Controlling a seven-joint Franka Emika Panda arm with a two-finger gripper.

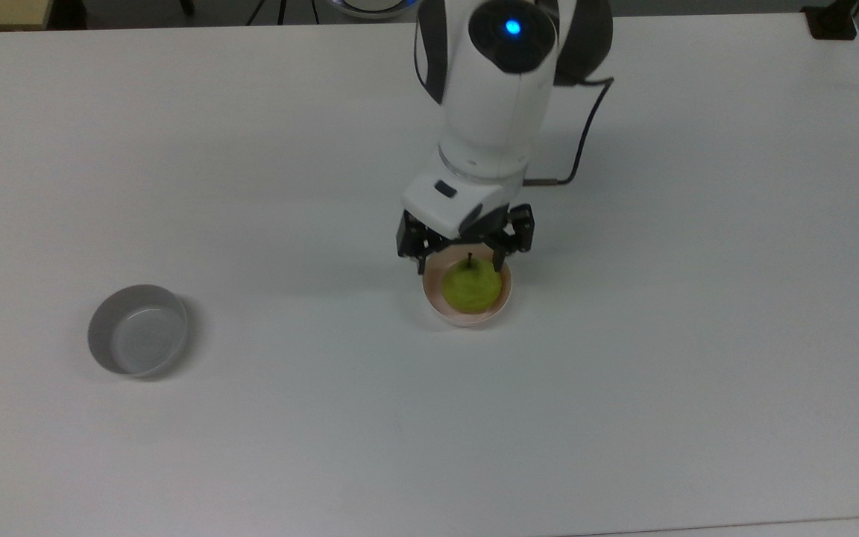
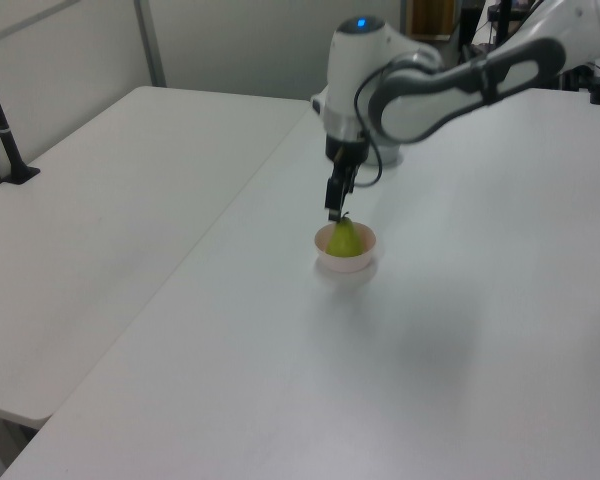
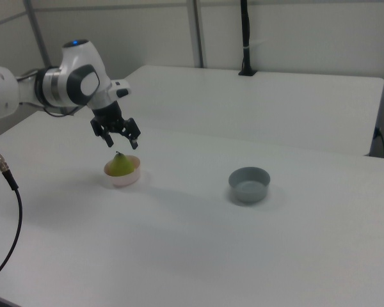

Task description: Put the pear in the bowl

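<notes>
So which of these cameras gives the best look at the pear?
The top view: it looks straight down on the pear, stem and all, sitting in the pink bowl. The left view and right view show it side-on, its lower part hidden behind the bowl's wall.

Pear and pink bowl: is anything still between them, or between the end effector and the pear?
Nothing visible. The pear already sits upright inside the pink bowl, and the open end effector hangs just above its stem, apart from it.

Yellow-green pear (image 1: 471,289) in pale pink bowl (image 1: 437,307); grey bowl (image 1: 137,330); white table (image 1: 250,149).
</notes>
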